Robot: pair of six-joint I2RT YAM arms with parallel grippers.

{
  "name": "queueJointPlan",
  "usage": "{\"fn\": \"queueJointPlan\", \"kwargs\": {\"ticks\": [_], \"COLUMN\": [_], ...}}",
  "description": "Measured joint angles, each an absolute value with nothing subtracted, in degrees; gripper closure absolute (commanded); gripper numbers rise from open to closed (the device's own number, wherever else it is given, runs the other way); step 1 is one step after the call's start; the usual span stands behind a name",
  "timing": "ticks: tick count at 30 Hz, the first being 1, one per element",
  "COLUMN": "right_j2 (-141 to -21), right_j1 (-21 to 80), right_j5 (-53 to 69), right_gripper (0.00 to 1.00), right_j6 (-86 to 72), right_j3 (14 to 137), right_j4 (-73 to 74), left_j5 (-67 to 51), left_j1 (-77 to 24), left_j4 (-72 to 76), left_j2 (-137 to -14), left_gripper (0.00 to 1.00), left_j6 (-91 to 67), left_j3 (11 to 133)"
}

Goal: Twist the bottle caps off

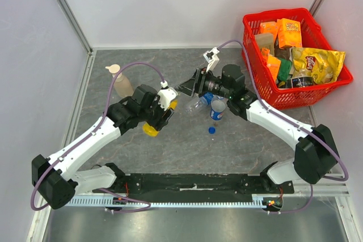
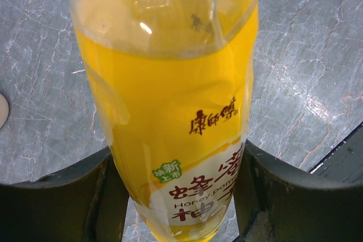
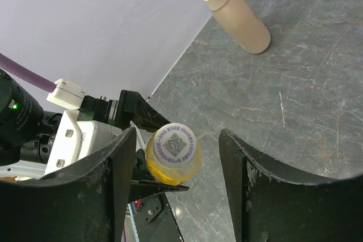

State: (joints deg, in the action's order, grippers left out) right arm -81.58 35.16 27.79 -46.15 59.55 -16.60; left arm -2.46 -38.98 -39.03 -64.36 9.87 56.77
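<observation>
white cap (image 3: 174,144), code-printed, tops the yellow-orange juice bottle (image 2: 170,111), held off the table (image 3: 295,83), long axis aimed cap-first at the right gripper (image 3: 177,140), whose part-open fingers straddle the cap, one side clear. left gripper (image 2: 177,154) clamps the bottle's body.

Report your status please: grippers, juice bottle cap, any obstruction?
Left gripper shut on juice bottle. Right gripper open, straddling its white cap, not gripping yet. Nothing between jaws and cap.

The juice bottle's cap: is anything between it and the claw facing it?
Nothing. In the right wrist view the white cap sits bare between the right gripper's open fingers; the bottle's body, left gripper and grey table show behind it.
</observation>
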Motion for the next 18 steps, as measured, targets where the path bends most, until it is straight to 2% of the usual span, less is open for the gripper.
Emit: {"fn": "queueJointPlan", "kwargs": {"ticks": [11,15,18], "right_j2": [-83.13,-83.26,-83.33], "right_j1": [35.66,35.75,35.66], "right_j5": [29.28,29.85,29.93], "right_gripper": [0.57,0.79,0.92], "right_j6": [-47.13,-47.59,-48.10], "right_j3": [59.94,59.94,59.94], "right_j4": [-16.62,-16.71,-16.80], "left_j5": [-2.42,-2.00,-1.93], "left_j1": [-38.96,-38.98,-38.98], "left_j4": [-39.00,-39.00,-38.89], "left_j2": [-64.75,-64.90,-64.88], "left_gripper": [0.98,0.98,0.98], "left_j6": [9.85,9.87,9.87], "left_j3": [56.77,56.77,56.77]}}
